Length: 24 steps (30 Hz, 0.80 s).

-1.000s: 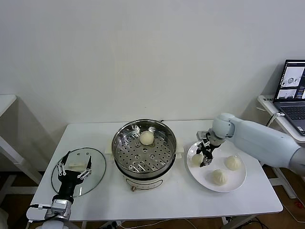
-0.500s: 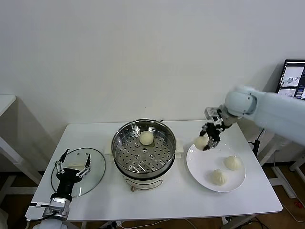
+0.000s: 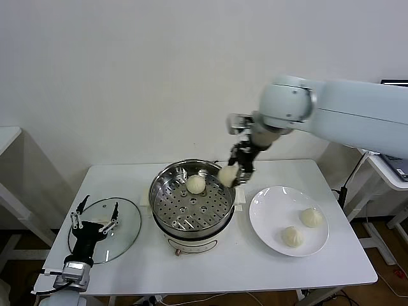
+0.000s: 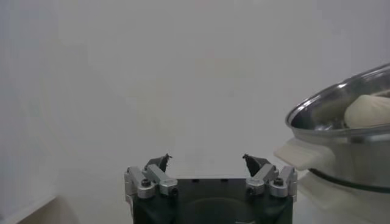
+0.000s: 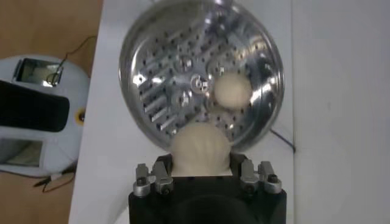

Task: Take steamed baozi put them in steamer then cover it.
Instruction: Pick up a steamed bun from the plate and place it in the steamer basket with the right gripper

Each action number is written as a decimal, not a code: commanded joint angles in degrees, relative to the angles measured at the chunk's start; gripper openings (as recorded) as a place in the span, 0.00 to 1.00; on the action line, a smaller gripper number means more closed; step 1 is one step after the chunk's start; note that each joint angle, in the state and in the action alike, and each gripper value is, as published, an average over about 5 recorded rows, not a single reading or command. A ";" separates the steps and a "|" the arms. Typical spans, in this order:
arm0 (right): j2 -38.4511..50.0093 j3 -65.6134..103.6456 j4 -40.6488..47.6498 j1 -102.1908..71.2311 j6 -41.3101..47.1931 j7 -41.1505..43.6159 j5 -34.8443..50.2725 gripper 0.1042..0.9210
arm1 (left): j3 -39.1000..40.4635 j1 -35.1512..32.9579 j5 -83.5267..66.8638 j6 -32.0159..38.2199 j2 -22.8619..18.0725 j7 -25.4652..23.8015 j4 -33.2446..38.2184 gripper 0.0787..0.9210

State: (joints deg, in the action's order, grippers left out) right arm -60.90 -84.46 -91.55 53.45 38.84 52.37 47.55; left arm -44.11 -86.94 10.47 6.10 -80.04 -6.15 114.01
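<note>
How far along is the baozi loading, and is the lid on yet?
Done: one baozi lies on the steamer tray. In hand: the right gripper holds a second baozi over the steamer's right rim. Left: two baozi on the white plate, then the cover, which lies on the table left of the steamer. The left gripper waits open over it.

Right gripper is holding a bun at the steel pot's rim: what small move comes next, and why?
Probably carry it a little further inward, then lower. The right gripper grips a cream-white pleated bun above the right rim of the shiny perforated steel steamer, not yet over open tray. One bun already sits at the back, so the free holes in front suit the drop.
</note>
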 commanded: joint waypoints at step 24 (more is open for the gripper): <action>-24.30 6.17 27.17 -23.41 3.05 0.96 -12.41 0.65 | -3.64 -0.37 -0.54 0.42 0.08 -0.20 -0.94 0.88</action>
State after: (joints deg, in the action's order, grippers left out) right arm -81.82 -79.85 -70.28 35.97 41.78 52.77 39.30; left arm -47.41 -87.31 9.92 6.44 -79.96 -6.31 113.31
